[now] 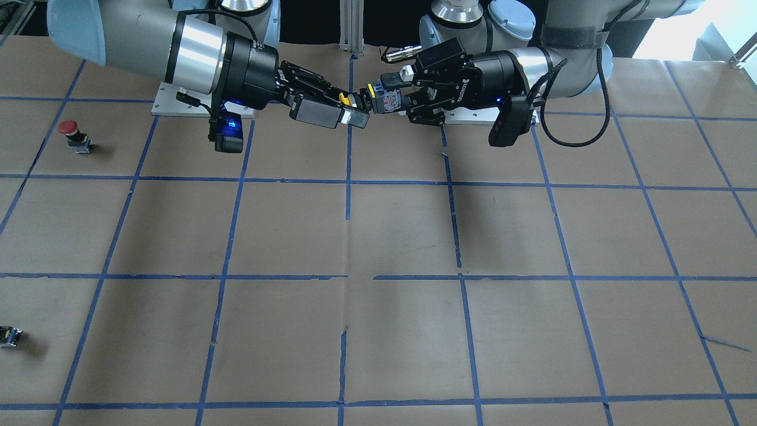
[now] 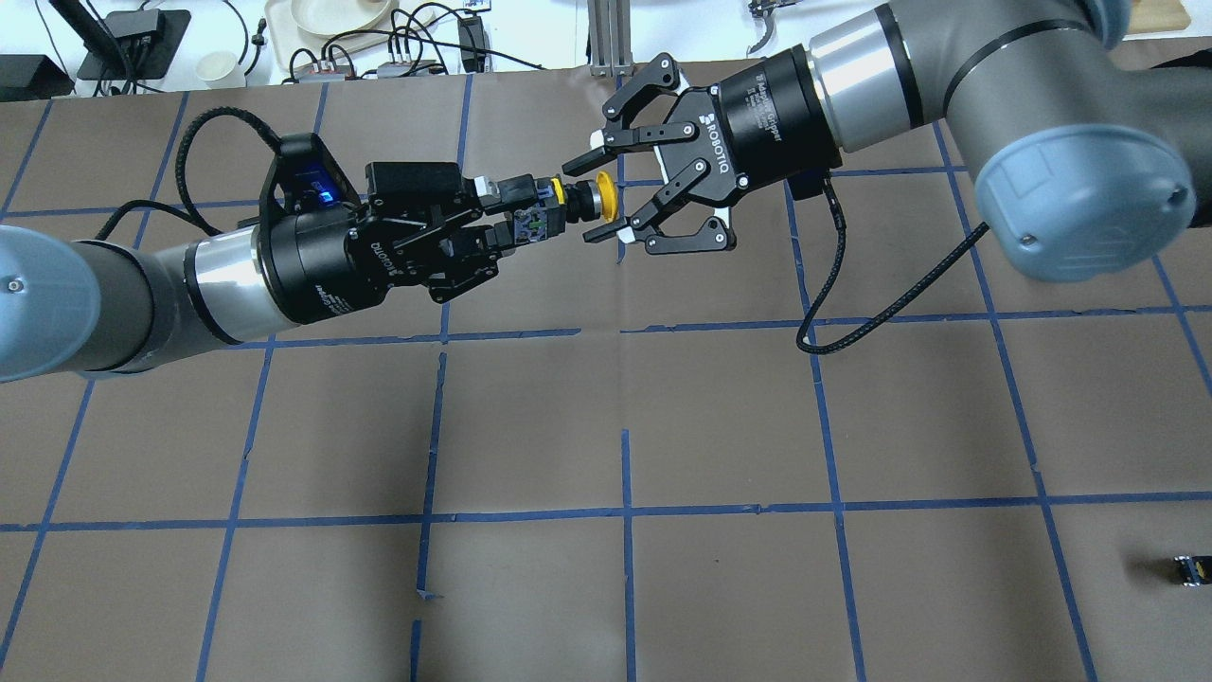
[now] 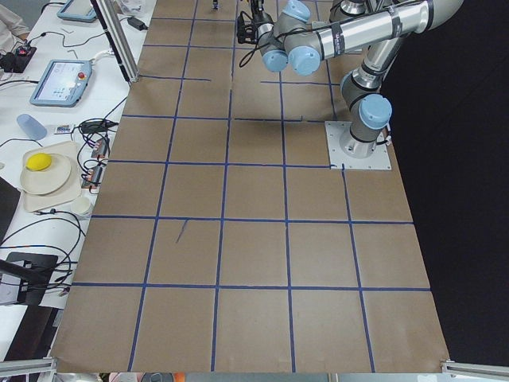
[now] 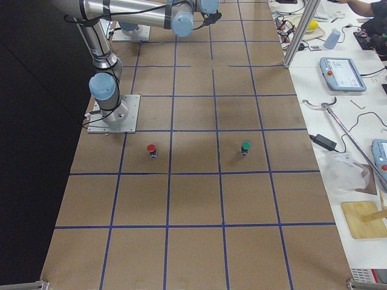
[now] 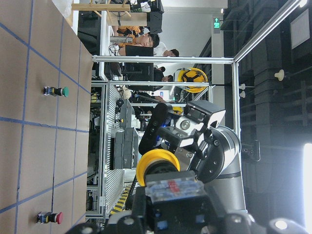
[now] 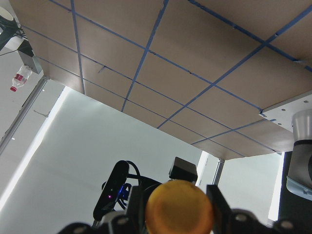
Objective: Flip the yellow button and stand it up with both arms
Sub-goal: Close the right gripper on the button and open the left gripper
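The yellow button (image 2: 604,197) is held level in the air above the table's far middle, cap pointing at my right gripper. My left gripper (image 2: 519,210) is shut on its black and grey body (image 1: 387,99). My right gripper (image 2: 589,201) is open, its fingers (image 2: 579,165) straddling the yellow cap without touching it. In the front view the right gripper (image 1: 353,111) meets the left gripper (image 1: 408,99) near the robot's base. The cap (image 5: 157,165) fills the left wrist view's lower middle and shows close up in the right wrist view (image 6: 180,207).
A red-capped button (image 1: 70,133) stands on the table on the robot's right side, and a green-capped one (image 4: 245,147) stands beyond it. Cluttered benches (image 3: 48,167) border the table's far side.
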Controlling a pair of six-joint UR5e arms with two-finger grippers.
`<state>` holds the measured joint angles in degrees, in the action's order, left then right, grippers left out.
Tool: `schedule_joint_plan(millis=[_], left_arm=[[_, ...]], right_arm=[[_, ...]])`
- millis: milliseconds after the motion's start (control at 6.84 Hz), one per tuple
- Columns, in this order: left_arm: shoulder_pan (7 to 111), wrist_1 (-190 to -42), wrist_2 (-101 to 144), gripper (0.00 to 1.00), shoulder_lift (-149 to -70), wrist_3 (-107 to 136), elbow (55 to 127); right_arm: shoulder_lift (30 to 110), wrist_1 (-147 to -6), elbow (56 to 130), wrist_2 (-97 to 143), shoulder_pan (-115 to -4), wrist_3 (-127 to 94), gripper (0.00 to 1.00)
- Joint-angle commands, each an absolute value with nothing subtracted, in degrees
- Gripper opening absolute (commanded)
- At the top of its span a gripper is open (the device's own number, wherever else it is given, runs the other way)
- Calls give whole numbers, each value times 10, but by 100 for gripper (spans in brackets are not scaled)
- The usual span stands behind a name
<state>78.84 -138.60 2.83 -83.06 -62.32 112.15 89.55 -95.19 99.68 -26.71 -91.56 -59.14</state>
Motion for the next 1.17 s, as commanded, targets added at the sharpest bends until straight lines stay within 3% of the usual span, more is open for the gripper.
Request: schedule_joint_plan(millis=[0,146,292,438,1023], left_arm=[[788,-1387,26,3,-831,-622,1121],[788,-1387,25,9,-831,-622,1121],[788,-1389,26,80,-831,-613,1121],[788,-1393,24,100,-831,-608,1118],[779,-1385,-22,100,-833,-555,1101]], right_arm=[[896,-952,997,-267,-914,-603,29],[896,-952,996,-267,-914,-603,27],[896,-952,996,-267,-914,-604,27],[896,-952,996,-267,-913,-604,27],[896,-954,964,-313,-879,-603,26]])
